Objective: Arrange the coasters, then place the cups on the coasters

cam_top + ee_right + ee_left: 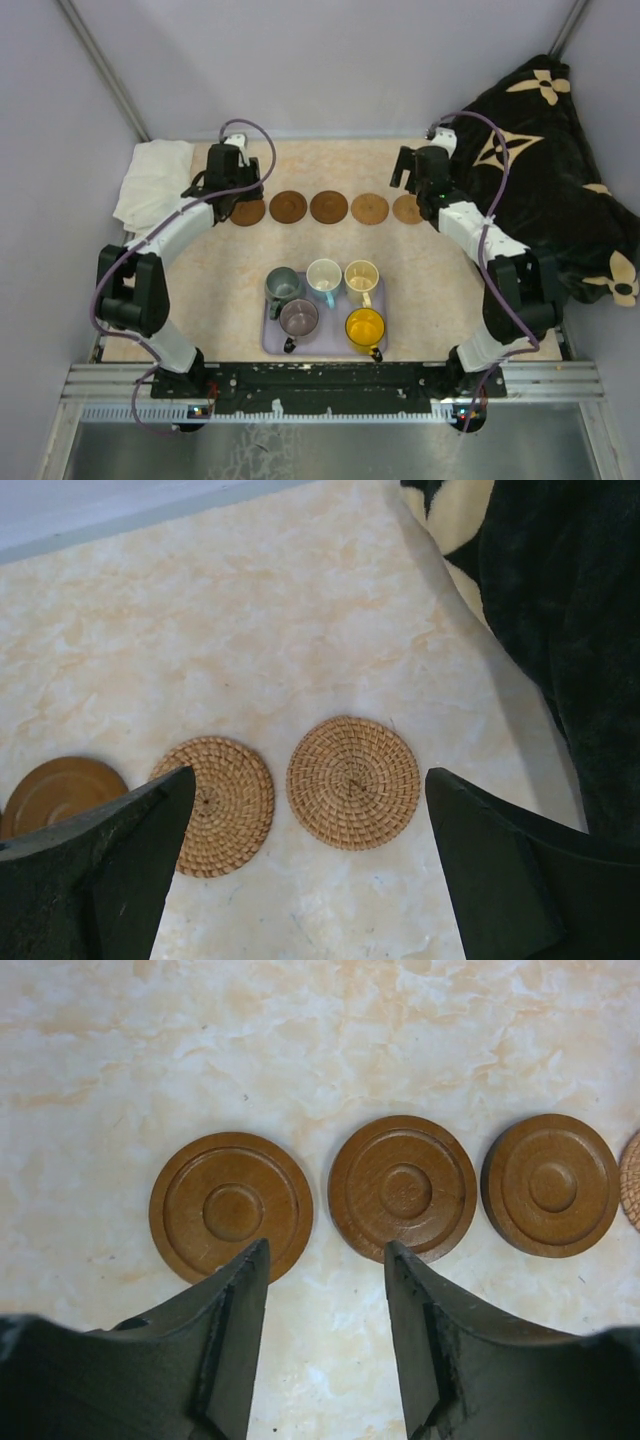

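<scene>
Cream-and-beige marbled tabletop (pixel 200 300) fills our view from above. Along its right side we see one black plush blanket with cream flower motifs (pixel 540 190), and at the far left one crumpled white cloth (pixel 150 180).

Near the arm bases sits one lavender rectangular tray (pixel 330 345). It holds all five small handled mugs: dark grey-green (pixel 283 287), white with a light blue handle (pixel 324 275), cream (pixel 361 276), mauve (pixel 299 318) and yellow-orange (pixel 365 326).

The left gripper (pixel 325 1250) hangs over the left end of the coaster row, its fingers apart and holding nothing. The right gripper (pixel 308 775) hangs over the right end, its fingers spread wide and empty.

Beyond the tray, five thin round coasters lie in one row on the tabletop, none touching. We count three brown wooden discs (pixel 231 1207) (pixel 402 1188) (pixel 551 1185) on the left and two tan woven coasters (pixel 225 805) (pixel 353 782) on the right.
</scene>
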`<action>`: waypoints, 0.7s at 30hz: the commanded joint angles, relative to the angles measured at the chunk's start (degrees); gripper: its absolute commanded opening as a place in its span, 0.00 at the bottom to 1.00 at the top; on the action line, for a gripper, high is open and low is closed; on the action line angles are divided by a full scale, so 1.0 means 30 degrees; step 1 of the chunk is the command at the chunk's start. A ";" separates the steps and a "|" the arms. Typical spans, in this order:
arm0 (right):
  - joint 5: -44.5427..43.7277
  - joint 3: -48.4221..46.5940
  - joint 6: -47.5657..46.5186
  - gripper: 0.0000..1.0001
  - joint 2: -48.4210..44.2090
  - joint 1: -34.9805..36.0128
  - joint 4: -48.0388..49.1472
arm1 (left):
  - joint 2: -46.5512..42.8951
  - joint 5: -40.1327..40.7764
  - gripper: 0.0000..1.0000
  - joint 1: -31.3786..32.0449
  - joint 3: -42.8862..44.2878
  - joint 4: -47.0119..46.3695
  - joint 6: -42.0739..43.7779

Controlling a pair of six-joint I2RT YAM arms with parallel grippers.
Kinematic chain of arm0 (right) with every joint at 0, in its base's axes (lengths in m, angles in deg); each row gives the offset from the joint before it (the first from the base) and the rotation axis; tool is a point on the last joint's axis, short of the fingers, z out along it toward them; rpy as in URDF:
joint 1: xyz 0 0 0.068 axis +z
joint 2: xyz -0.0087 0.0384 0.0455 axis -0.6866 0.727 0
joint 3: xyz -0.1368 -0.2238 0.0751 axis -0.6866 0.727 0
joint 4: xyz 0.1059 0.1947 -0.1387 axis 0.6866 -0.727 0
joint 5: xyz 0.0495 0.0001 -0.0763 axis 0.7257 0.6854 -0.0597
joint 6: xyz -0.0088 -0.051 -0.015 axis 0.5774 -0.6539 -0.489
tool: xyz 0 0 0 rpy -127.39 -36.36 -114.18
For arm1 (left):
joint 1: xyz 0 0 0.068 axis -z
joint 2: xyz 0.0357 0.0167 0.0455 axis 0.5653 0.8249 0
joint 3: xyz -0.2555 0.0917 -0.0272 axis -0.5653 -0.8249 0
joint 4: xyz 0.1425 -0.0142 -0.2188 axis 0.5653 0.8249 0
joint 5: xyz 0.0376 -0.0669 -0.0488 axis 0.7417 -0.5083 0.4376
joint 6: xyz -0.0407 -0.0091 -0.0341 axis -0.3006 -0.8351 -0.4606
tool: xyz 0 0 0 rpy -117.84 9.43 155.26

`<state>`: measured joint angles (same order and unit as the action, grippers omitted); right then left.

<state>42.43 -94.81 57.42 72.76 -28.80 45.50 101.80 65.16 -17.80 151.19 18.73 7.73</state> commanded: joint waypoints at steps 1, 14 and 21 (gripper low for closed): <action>-0.1092 -0.1009 -0.1168 0.99 0.0782 0.0007 0.1980 | -0.1574 0.1382 0.58 -0.0004 -0.0928 -0.1373 0.0759; -0.1871 -0.1833 -0.1456 0.99 0.0553 0.0007 0.1666 | -0.4614 0.3671 0.89 -0.0517 -0.2941 -0.0367 -0.0630; -0.2992 -0.1609 -0.1538 0.99 -0.0923 -0.0022 -0.1187 | -0.7342 0.4119 1.00 -0.0853 -0.4528 0.0866 -0.1871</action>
<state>37.75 -98.94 53.39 75.66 -28.80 45.39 84.20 75.54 -19.90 139.21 19.36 4.95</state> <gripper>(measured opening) 0.987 0.991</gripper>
